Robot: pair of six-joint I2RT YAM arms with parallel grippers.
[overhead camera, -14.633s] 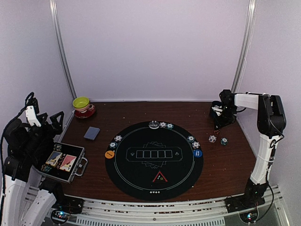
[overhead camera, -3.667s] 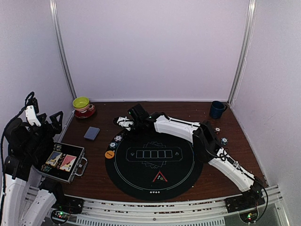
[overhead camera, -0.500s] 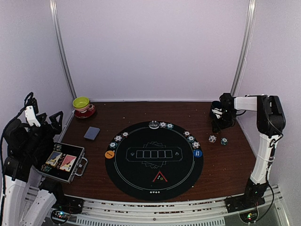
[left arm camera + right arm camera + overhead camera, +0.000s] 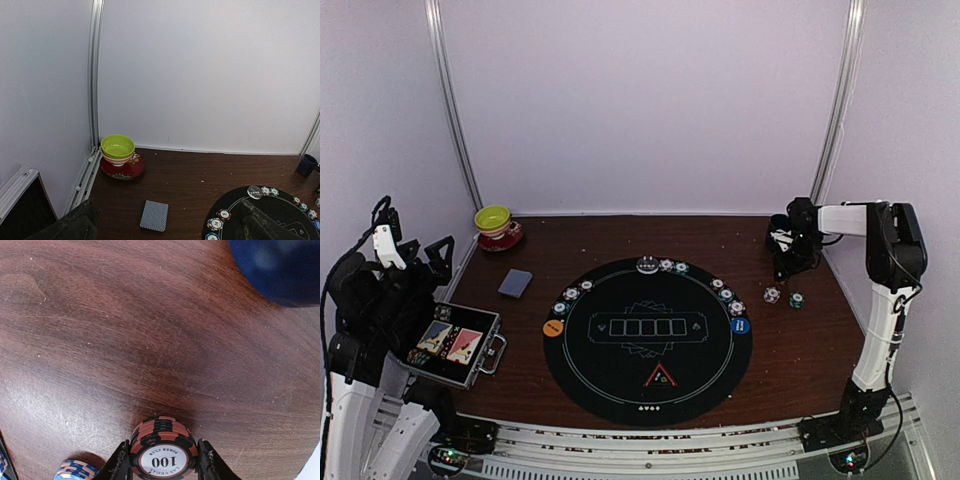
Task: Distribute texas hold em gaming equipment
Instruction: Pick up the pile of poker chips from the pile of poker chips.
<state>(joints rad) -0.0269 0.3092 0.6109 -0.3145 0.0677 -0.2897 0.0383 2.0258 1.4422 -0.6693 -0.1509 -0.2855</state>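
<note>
On the wooden table (image 4: 520, 385), at two o'clock off the black mat (image 4: 650, 375), the right gripper (image 4: 162, 462) clasped a red chip (image 4: 160, 437), likely next needing a clean lift to the mat; the left gripper (image 4: 417, 245) gaped, empty.

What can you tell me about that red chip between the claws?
The red chip is round, with dark stripes round its rim and a white centre label reading 100, Poker Club, Las Vegas. It lies flat, face up, on a stack of red chips near the mug. The right gripper's fingers touch its two sides.
</note>
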